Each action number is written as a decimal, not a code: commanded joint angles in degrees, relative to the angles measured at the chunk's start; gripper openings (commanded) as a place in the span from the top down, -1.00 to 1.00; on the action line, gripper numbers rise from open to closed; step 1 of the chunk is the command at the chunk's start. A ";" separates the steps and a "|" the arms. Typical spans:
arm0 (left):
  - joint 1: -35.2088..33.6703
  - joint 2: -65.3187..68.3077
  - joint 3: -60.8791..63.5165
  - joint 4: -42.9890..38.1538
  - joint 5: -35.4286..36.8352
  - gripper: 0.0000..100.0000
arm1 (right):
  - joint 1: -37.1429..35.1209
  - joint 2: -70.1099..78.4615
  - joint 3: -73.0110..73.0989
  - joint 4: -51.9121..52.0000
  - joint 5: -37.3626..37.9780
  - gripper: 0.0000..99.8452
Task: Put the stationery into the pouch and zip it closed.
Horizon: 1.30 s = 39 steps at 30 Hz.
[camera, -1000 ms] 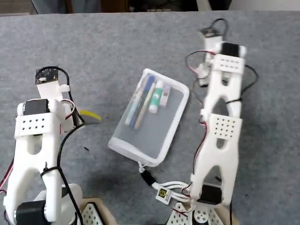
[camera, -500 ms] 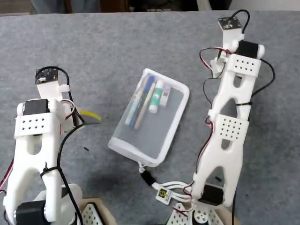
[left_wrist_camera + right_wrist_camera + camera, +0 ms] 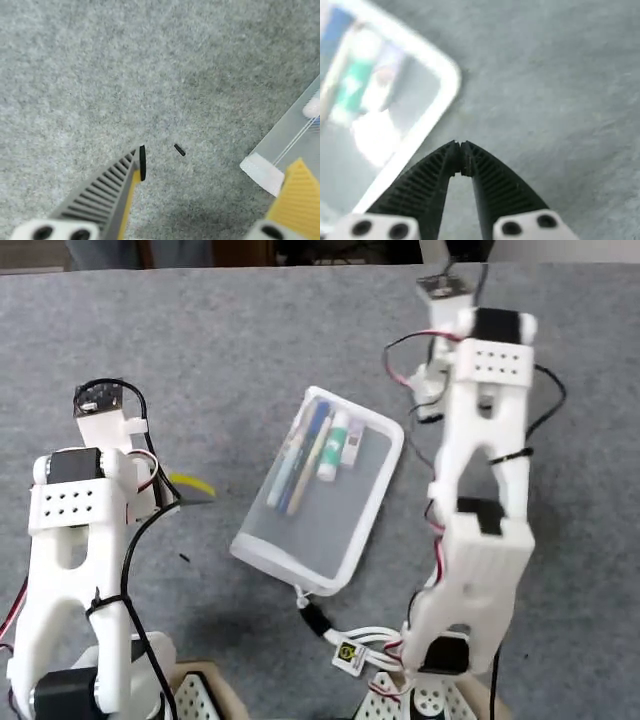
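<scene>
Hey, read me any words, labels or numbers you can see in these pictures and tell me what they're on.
Nothing here is legible.
Green and white tube in the pouch: label too small to read.
Small block beside it: print too small.
White tag on the cables: yellow mark, unreadable.

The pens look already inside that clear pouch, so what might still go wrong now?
The right hand is shut beside the white rim of the pouch. Moving in like that, it might shove the pouch instead of gripping anything. The left hand is open near a pouch corner, holding nothing, so the pouch may slide when the zip gets pulled.
</scene>
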 commanded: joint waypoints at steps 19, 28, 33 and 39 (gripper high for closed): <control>-0.66 0.00 -2.15 2.02 -0.18 0.15 | -22.86 -31.43 42.59 0.53 -1.85 0.97; -0.66 0.00 -2.15 2.02 -0.18 0.15 | -32.53 -40.22 60.35 0.62 4.31 0.97; -0.66 0.00 -2.15 2.02 -0.35 0.15 | -34.73 -40.92 65.27 0.62 7.30 0.97; -0.66 0.00 -2.15 2.02 -0.44 0.15 | -39.65 -41.27 69.41 0.62 8.62 0.97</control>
